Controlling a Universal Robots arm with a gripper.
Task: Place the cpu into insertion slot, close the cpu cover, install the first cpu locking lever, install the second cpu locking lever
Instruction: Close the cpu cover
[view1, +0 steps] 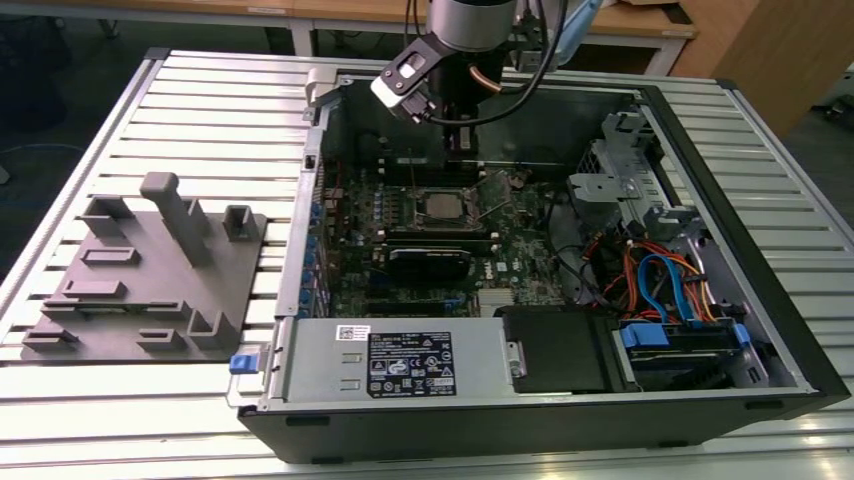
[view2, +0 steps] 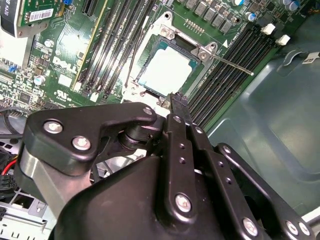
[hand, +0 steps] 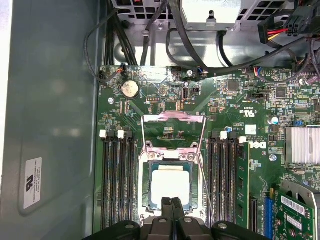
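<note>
Silver-grey cpu (hand: 170, 186) lies in the insertion slot (hand: 147, 182); with your clenched, empty end effector (hand: 172, 201), press the raised cpu cover (hand: 172, 118) down evenly.

Exterior view high over computer case (view1: 534, 430), both wrist views near cpu (hand: 170, 185) (view2: 167, 70)

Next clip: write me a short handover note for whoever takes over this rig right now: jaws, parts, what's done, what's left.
Gripper: jaws shut, empty, tip at the edge of the socket.
Chip: seated in the socket.
Cover: open, swung back off the socket.
Lever: loose, sticking out sideways.
Done: chip placed. Left: cover, both levers.
</note>
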